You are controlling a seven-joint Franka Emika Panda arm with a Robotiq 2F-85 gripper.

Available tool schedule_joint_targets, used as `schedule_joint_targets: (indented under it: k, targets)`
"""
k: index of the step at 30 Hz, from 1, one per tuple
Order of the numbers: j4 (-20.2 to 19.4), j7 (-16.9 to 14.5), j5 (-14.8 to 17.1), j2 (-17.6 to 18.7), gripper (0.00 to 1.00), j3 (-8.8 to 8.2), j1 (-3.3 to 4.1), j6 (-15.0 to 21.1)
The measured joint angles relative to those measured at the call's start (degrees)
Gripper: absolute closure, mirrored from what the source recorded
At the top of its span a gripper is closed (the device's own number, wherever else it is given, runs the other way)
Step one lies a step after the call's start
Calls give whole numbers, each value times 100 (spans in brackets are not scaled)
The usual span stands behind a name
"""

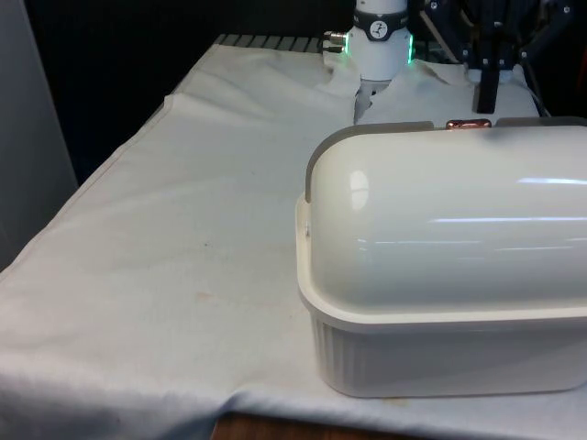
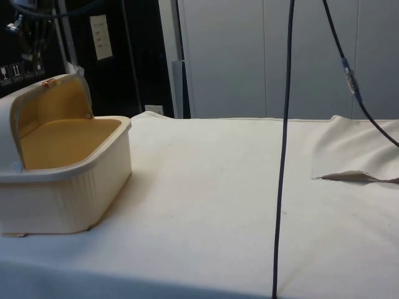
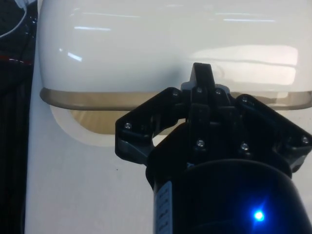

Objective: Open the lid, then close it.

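Observation:
A cream bread box stands on the white cloth at the front view's right, with its back to that camera. Its domed roll lid is rolled back, so the side view looks into the tan inside of the box. A small copper handle sits on the lid's edge at the top, and shows in the side view as the copper handle. My black gripper hangs just above that handle. In the wrist view the gripper points at the lid's edge with its fingers pressed together and nothing visible between them.
The robot's base stands at the table's far end, beside the box. A dark cable hangs down across the side view. The cloth is rucked into a fold at the side view's right. Bare cloth stretches to the front view's left.

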Motion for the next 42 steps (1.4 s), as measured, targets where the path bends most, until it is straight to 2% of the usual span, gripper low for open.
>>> schedule_joint_targets:
  k: [20, 32, 42]
  targets:
    - [-195, 34, -29, 0, 100, 0, 138, -6]
    - [-401, 34, -86, -120, 100, 0, 149, -11]
    - [-831, 23, -132, -401, 100, 0, 155, -6]
